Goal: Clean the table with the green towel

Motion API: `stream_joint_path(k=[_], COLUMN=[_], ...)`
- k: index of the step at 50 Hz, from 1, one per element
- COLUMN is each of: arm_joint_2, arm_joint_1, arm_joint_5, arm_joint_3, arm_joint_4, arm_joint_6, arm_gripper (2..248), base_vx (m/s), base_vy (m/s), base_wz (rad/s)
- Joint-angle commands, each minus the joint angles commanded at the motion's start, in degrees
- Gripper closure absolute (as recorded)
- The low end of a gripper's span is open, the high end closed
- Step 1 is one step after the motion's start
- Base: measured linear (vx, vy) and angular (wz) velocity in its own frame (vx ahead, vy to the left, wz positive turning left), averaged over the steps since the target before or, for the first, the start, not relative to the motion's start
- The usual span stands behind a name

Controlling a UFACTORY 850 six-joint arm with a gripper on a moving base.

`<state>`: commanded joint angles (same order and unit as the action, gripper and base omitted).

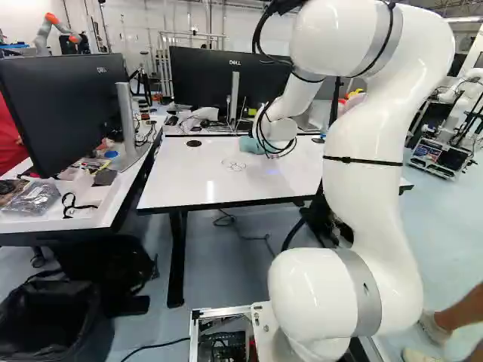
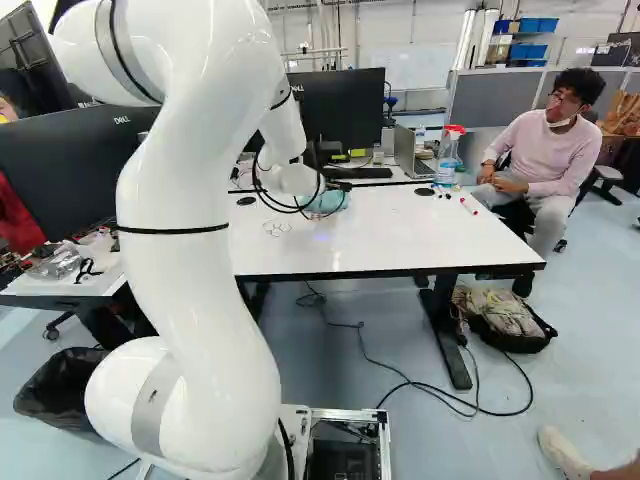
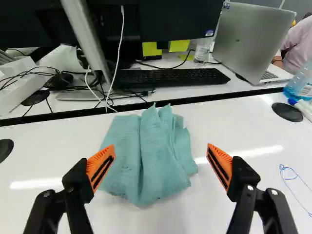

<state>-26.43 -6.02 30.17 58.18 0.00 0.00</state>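
The black, orange-padded end effector (image 3: 161,150) stood wide open, empty, above the folded green cloth towel (image 3: 146,165) on the glossy white surface (image 1: 189,181), upper centre in the left base view, its pickup seemingly needing lowering, then closing.

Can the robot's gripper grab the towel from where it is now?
Probably yes. The gripper is open, and the towel lies bunched on the table, ahead of it and mostly between its spread fingers. I see nothing in the way.
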Motion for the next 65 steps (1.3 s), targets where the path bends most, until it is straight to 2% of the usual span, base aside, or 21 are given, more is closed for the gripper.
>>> stream_joint_path(k=[34,47,65], arm_joint_2=[-8.2,-9.2,-9.3], arm_joint_1=[2.0,2.1,1.9], arm_joint_5=[-11.8,-13.6,-13.7], arm_joint_3=[10.8,12.3,12.3], arm_joint_4=[0.0,0.0,0.0], arm_joint_6=[0.0,0.0,0.0], arm_gripper=[3,3,3], base_vx=[0.000,0.000,0.000], base_vy=[0.000,0.000,0.000], base_wz=[0.000,0.000,0.000])
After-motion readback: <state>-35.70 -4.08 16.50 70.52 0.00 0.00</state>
